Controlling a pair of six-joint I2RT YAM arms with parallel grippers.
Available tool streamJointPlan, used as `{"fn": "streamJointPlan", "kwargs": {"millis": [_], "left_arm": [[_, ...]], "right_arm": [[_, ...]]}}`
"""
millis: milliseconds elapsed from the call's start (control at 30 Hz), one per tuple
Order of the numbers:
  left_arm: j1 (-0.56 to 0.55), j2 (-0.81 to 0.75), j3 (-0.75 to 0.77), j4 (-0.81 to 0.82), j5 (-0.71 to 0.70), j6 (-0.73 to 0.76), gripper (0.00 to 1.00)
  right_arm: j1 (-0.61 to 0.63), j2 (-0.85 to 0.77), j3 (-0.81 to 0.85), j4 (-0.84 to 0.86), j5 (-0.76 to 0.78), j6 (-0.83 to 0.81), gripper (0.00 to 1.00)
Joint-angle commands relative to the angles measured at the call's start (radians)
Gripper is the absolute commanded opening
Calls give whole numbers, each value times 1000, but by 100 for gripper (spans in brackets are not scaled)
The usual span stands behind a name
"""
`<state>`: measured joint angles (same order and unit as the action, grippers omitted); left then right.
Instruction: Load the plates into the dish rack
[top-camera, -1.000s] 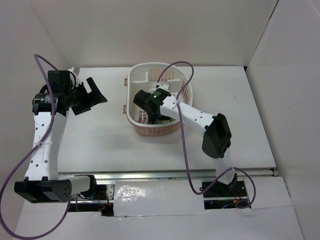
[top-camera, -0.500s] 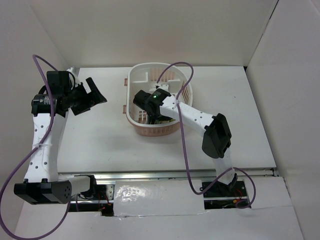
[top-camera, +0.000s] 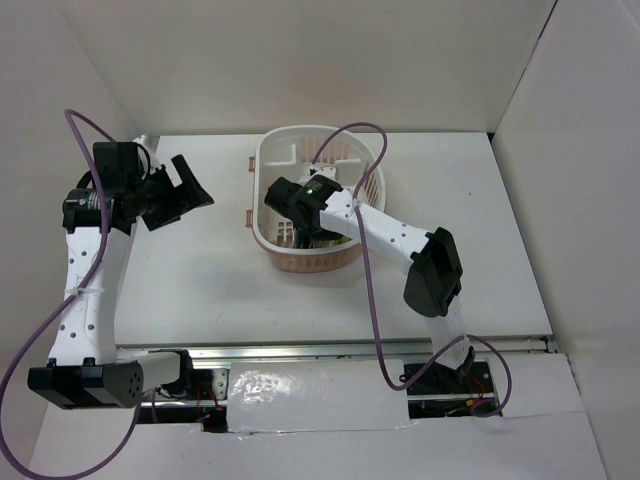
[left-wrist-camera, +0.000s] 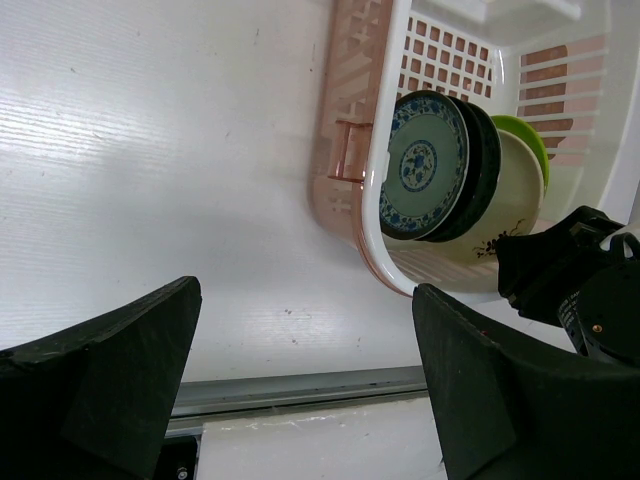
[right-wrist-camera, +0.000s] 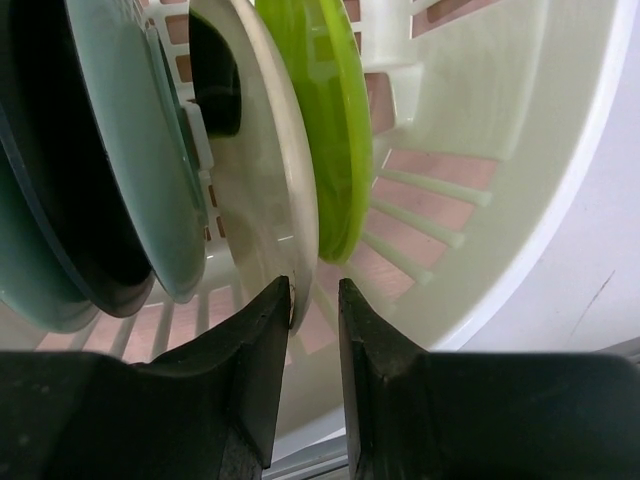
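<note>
The dish rack (top-camera: 290, 140), a pale-pink and white oval basket, stands at the table's back middle. In the left wrist view the rack (left-wrist-camera: 352, 120) holds plates on edge: a teal-blue patterned plate (left-wrist-camera: 425, 160), a black plate (left-wrist-camera: 482, 180), a tan plate (left-wrist-camera: 515, 200) and a lime-green plate (left-wrist-camera: 535, 145). My right gripper (top-camera: 303, 228) reaches down inside the rack. In its wrist view the right gripper (right-wrist-camera: 315, 300) stands narrowly open astride the tan plate's (right-wrist-camera: 270, 170) rim, which touches the left finger (right-wrist-camera: 262, 345); the lime-green plate (right-wrist-camera: 325, 110) is just right of it. My left gripper (top-camera: 190, 185) hangs wide open and empty left of the rack.
White walls close in the table at the back and both sides. A metal rail (left-wrist-camera: 300, 385) runs along the table's near edge. The right arm's purple cable (top-camera: 368, 250) loops over the rack. Bare tabletop (top-camera: 200, 270) lies left of the rack.
My right gripper has shifted very slightly left inside the rack. The left arm and the plates have not visibly moved.
</note>
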<state>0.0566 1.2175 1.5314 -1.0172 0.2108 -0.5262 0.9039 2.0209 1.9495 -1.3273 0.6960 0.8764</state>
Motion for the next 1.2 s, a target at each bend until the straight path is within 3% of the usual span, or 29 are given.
{"fn": "streamJointPlan", "kwargs": {"millis": [0,200,400,833,967,1167], "left_arm": [[9,-27,19,16,2,17,99],[9,-30,26,12,1,20,99],[6,-32,30,11,1,20,99],[8,-38,26,9,-2,23,99],[8,-33,21,11,2,22,99],[9,-33,32,3,-11,28,99]], "right_arm": [[10,1,42,-3,4,4,33],[12,4,65,-16,11,4,35],[12,1,129,-33,36,-17,46],[12,-14,229,-59,54,-50,47],[1,-24,340,-78,60,-86,61],[-48,-155,347,-64,60,-123,71]]}}
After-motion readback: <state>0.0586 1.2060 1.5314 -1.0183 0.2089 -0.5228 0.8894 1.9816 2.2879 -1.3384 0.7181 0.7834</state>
